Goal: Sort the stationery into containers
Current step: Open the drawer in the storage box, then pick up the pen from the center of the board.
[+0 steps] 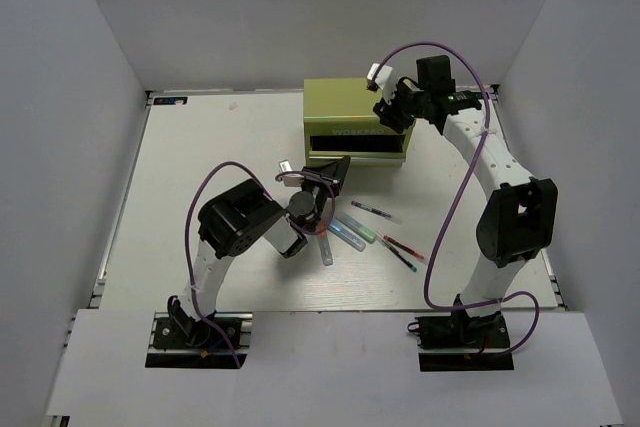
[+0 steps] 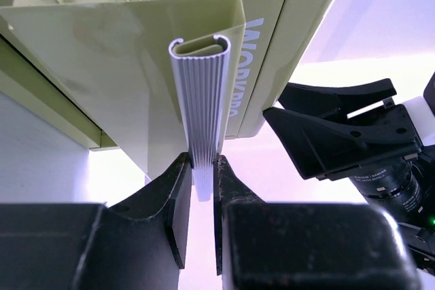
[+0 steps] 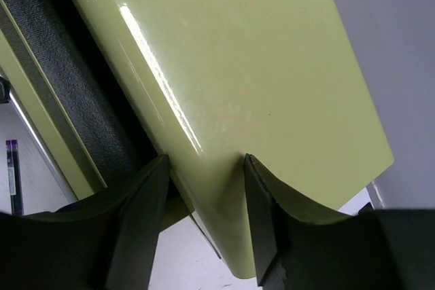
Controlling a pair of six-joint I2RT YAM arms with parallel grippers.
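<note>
Left wrist view: left pincer [image 2: 202, 168] clenched on the ribbed silver handle [image 2: 200, 100] of a drawer [image 2: 115, 59], with the handle's long axis running up between the fingers and away from them. Belongs to the olive-green chest [image 1: 355, 112], glossy metal with pale lettering on the front. From above, stands at the far middle of the table [image 1: 200, 147], drawer drawn out toward the left arm and dark inside.

Right wrist view: right pincer [image 3: 205, 161] half spread, straddling an edge of the chest at its right front corner. Seems pressed against the metal on both sides, probably to brace the chest while the drawer slides.

Outward from the left pincer, just to its right and a little nearer the bases: markers [image 1: 350, 235] and thin pens [image 1: 376, 211], loose on the table between the two arms. Close beside the left pincer, well apart from the right one, so nearer the left arm. Lie mostly slantwise, far-left to near-right, bunched together. Short and chunky for the markers, blue-green with pale parts; slim for the pens, one dark, one red [image 1: 404, 252]. Probably calls for letting go of the handle, then closing across the slant of one piece.
</note>
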